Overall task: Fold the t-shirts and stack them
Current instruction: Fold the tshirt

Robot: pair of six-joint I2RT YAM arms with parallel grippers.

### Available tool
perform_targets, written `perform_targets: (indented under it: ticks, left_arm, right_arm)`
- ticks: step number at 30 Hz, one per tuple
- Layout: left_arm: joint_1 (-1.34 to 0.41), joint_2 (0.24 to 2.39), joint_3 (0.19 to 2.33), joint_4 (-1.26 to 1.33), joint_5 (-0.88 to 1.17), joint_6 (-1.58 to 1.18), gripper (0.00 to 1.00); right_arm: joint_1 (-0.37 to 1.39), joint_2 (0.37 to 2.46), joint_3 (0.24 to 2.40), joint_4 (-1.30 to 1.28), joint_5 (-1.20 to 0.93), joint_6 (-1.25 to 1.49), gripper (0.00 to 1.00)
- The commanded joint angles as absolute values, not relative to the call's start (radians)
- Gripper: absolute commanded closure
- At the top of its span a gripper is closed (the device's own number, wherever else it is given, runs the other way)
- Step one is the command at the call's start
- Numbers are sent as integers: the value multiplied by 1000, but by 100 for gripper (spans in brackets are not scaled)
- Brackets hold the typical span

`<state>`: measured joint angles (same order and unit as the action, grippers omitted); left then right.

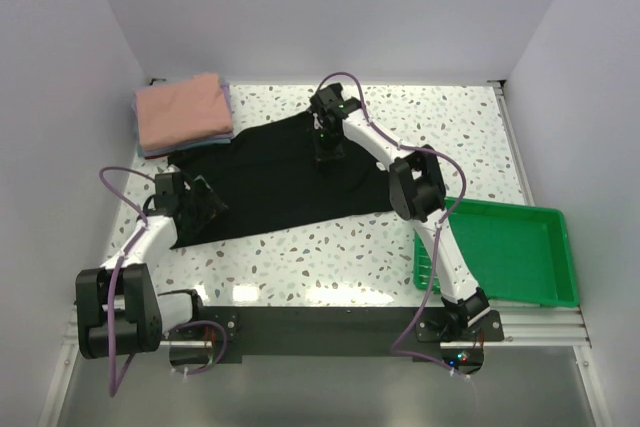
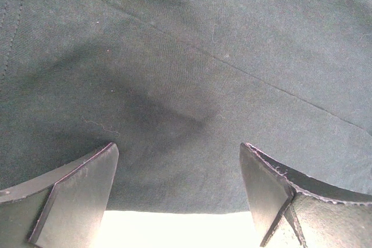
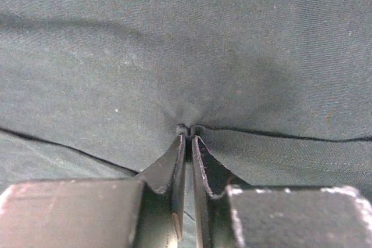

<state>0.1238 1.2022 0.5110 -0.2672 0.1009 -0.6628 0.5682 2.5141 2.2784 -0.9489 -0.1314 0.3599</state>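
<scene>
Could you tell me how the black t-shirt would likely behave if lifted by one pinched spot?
Probably floppy: the black t-shirt puckers where the right gripper pinches it, so it should drape and trail. Likely light, being thin cloth lying flat on the table.

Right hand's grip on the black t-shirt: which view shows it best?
The right wrist view: the right hand is shut, pinching a fold of the black t-shirt between its tips. The top external view only shows it low over the shirt. The left wrist view shows just cloth under the open left hand.
</scene>
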Motion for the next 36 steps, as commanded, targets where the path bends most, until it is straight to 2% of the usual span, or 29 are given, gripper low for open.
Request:
perform_targets:
  ticks: [1,8,15,20,23,24,27,36]
  left_arm:
    - [123,1206,468,-308,103,-669,9]
    - [121,1203,460,-305,107,-670,9]
    - [123,1190,443,-305,106,-670,9]
    - [123,1178,425,-305,107,-673,9]
    - [123,1170,419,-305,109,-675,9]
    - [121,1170,416,-305,109,-675,9]
    - [123,1169,414,-308,110,-675,9]
    - [123,1164,407,-305,112,-676,9]
  right_arm:
    - [577,2433,2273,-922,-173,380,89]
    - [584,2428,2269,-933,-175,379,90]
    - [595,2410,2246,-925,-170,380,79]
    - [601,2405,2249,-931,-155,376,79]
    - [603,2407,2249,-927,-156,373,86]
    - [603,2414,2252,-931,-156,371,91]
    - [603,2422,2256,-937,-160,368,99]
    - [601,2378,2223,-891,-218,403,100]
